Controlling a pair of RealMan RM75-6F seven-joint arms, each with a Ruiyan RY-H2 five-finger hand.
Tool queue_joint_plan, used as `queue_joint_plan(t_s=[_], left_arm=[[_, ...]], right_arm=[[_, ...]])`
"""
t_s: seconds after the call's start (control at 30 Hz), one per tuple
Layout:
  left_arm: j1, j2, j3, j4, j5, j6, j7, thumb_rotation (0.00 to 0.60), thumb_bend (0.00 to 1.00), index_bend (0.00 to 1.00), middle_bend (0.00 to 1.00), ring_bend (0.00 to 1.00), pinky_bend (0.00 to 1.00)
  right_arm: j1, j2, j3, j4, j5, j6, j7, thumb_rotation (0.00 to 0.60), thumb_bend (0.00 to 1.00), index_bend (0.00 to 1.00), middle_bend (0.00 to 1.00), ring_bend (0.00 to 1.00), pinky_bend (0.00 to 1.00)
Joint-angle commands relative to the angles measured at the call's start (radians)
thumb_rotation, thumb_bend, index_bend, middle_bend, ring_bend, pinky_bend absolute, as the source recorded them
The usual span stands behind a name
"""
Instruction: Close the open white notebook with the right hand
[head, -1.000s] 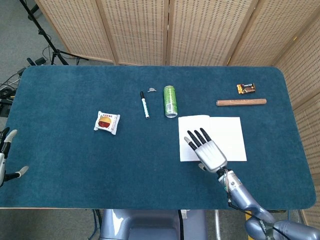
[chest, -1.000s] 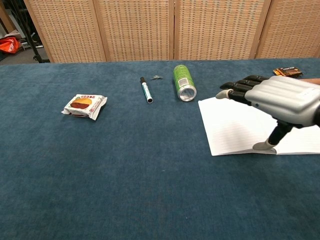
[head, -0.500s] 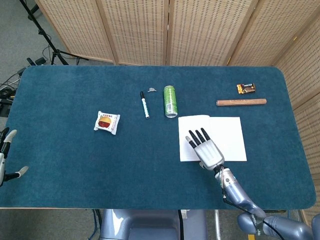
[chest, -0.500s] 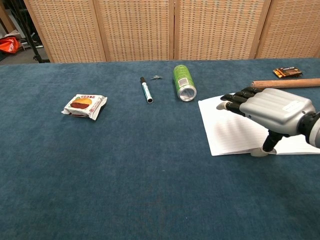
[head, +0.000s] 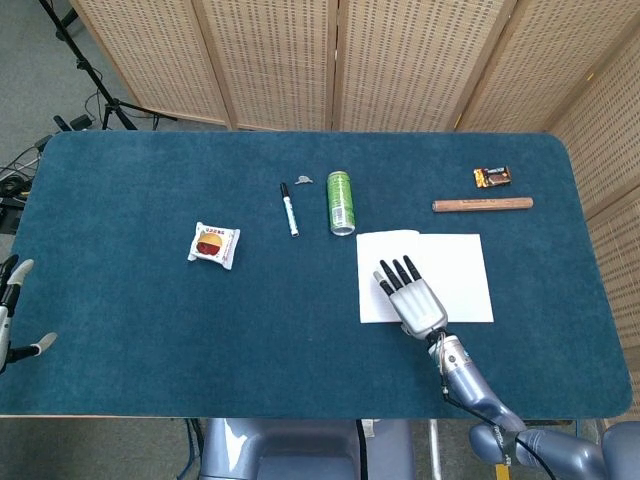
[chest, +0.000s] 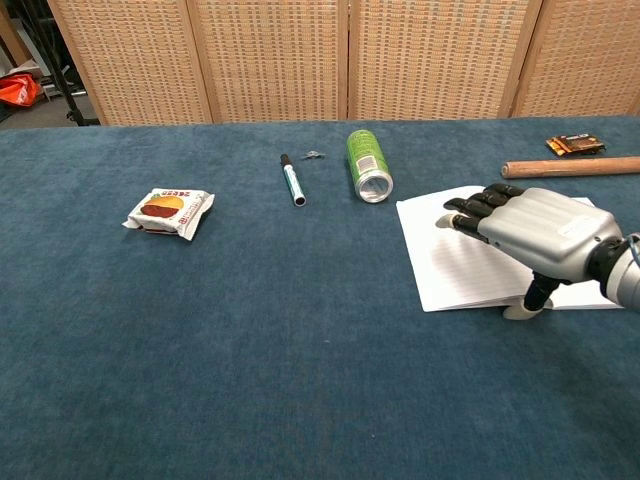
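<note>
The white notebook (head: 455, 268) (chest: 450, 255) lies open and flat on the blue table, right of centre. My right hand (head: 412, 298) (chest: 535, 232) lies palm down over its left page, fingers stretched out toward the far edge, thumb at the near edge of the page. It holds nothing. My left hand (head: 12, 310) shows only at the far left edge of the head view, off the table, fingers apart and empty.
A green can (head: 341, 201) (chest: 368, 165) lies on its side just beyond the notebook, a marker pen (head: 290, 210) (chest: 292, 180) left of it. A snack packet (head: 214, 244) sits further left. A wooden stick (head: 482, 204) and small orange packet (head: 492, 177) lie at the back right.
My right hand has dropped lower onto the left page and moved slightly forward, away from the near edge. The notebook stays open and flat.
</note>
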Motion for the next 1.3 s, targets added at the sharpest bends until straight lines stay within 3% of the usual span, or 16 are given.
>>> queue_joint_plan(t_s=[0.03, 0.13, 0.3, 0.6, 0.8, 1.0, 1.3], left_arm=[[0.0, 0.001, 0.0, 0.0, 0.0, -0.001, -0.001, 0.6, 0.0, 0.0, 0.0, 0.0, 0.0], [0.0, 0.002, 0.0, 0.0, 0.0, 0.0, -0.005, 0.6, 0.0, 0.0, 0.0, 0.0, 0.0], [0.001, 0.004, 0.001, -0.001, 0.002, 0.001, -0.01, 0.6, 0.0, 0.0, 0.0, 0.0, 0.0], [0.002, 0.007, 0.001, -0.002, 0.003, 0.003, -0.017, 0.6, 0.0, 0.0, 0.0, 0.0, 0.0], [0.003, 0.008, 0.002, -0.002, 0.006, 0.004, -0.022, 0.6, 0.0, 0.0, 0.0, 0.0, 0.0], [0.006, 0.016, 0.003, -0.003, 0.01, 0.007, -0.042, 0.6, 0.0, 0.0, 0.0, 0.0, 0.0], [0.016, 0.032, 0.012, -0.001, 0.035, 0.023, -0.09, 0.6, 0.0, 0.0, 0.0, 0.0, 0.0]], right_arm=[[0.003, -0.006, -0.002, 0.005, 0.003, 0.002, -0.001, 0.6, 0.1, 0.0, 0.0, 0.0, 0.0], [0.005, -0.016, -0.002, 0.016, 0.001, 0.01, 0.006, 0.6, 0.14, 0.0, 0.0, 0.0, 0.0], [0.009, -0.042, -0.006, 0.055, -0.023, 0.037, 0.039, 0.6, 0.36, 0.04, 0.01, 0.0, 0.0], [0.006, -0.064, -0.004, 0.079, -0.035, 0.064, 0.102, 0.6, 0.62, 0.16, 0.13, 0.09, 0.09], [0.003, -0.071, 0.0, 0.087, -0.025, 0.065, 0.126, 0.6, 0.67, 0.17, 0.15, 0.13, 0.14], [-0.028, -0.076, 0.016, 0.068, 0.006, 0.085, 0.243, 0.6, 0.75, 0.17, 0.16, 0.15, 0.16], [-0.119, 0.016, 0.083, -0.113, 0.113, 0.082, 0.631, 0.6, 0.77, 0.18, 0.16, 0.15, 0.17]])
